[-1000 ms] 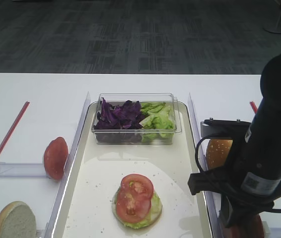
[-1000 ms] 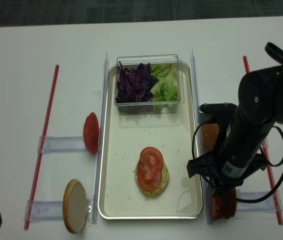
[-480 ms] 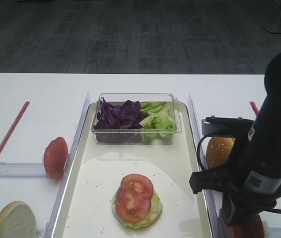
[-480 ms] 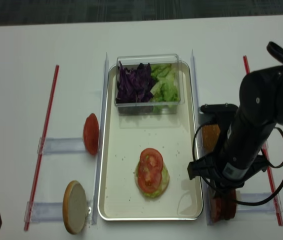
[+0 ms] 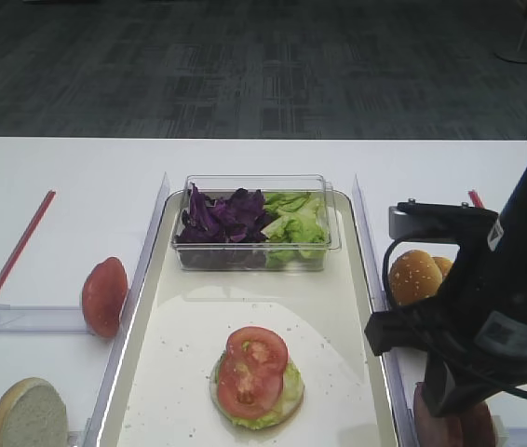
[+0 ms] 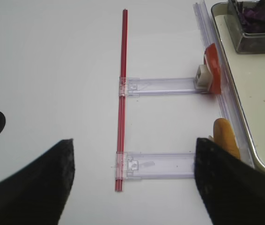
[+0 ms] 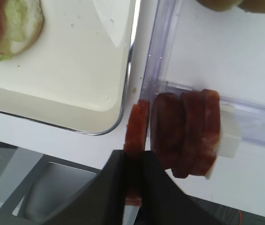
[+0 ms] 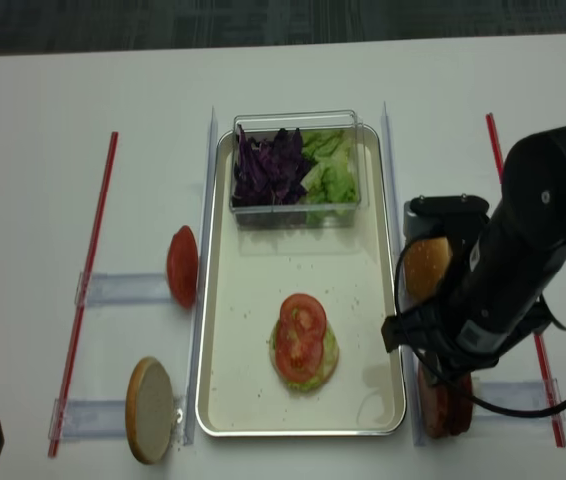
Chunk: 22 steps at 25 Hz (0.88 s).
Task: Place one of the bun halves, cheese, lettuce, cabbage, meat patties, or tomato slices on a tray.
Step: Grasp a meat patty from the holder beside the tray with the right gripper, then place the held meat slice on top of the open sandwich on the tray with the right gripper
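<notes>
Meat patties (image 7: 184, 136): flat round discs, pinkish-brown on the face with darker reddish-brown rims. In the right wrist view 3 stand on edge, pressed together in a clear plastic rack (image 7: 256, 123) against a white stop block (image 7: 228, 136), just right of the tray (image 7: 76, 84). A 4th patty (image 7: 136, 129) stands slightly apart from that stack, on the tray side, outside the tray's rim.

Right gripper (image 7: 133, 187): clenched on the 4th patty, its dark fingers pinching the disc from both sides. In the high view the right arm hides the rack almost entirely; only part of the reddish discs (image 5: 450, 430) shows beneath it.

Tray: long, cream-white, shiny raised rim. It holds a pale bun half topped with lettuce and 2 tomato slices (image 5: 252, 371), and a clear box (image 5: 254, 223) with purple cabbage (image 5: 222, 216) and green lettuce (image 5: 293, 222).

Sesame bun tops (image 5: 416, 276) lie right of the tray, beyond the patties.

Left gripper (image 6: 132, 183): fingers spread wide apart, released, nothing between them, over the table left of the tray.
</notes>
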Motion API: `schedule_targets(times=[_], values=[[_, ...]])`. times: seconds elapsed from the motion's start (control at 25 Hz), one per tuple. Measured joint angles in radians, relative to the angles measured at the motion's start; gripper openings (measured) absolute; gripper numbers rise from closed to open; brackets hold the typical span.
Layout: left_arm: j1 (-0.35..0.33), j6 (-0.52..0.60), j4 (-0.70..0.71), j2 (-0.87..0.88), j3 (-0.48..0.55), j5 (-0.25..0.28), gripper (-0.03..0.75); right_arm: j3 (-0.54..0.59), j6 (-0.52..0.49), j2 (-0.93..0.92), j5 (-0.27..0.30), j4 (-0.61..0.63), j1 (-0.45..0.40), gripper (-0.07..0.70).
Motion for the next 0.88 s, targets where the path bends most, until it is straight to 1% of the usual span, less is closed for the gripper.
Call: schedule_targets(times=[0.12,0.2,0.28,0.44,0.6,0.88], values=[[0.000,0.000,0.000,0.000,0.000,0.000,0.491,0.000,0.002,-0.028,0.012,0.000,0.000,0.116],[0.000,0.000,0.000,0.000,0.000,0.000,0.491,0.000,0.002,-0.048,0.030,0.000,0.000,0.116],[0.000,0.000,0.000,0.000,0.000,0.000,0.491,-0.014,0.002,-0.060,0.055,0.000,0.000,0.116],[0.000,0.000,0.000,0.000,0.000,0.000,0.491,-0.059,0.002,-0.084,0.083,0.000,0.000,0.116],[0.000,0.000,0.000,0.000,0.000,0.000,0.491,-0.101,0.002,-0.090,0.100,0.000,0.000,0.116],[0.000,0.000,0.000,0.000,0.000,0.000,0.491,-0.127,0.002,-0.090,0.113,0.000,0.000,0.115]])
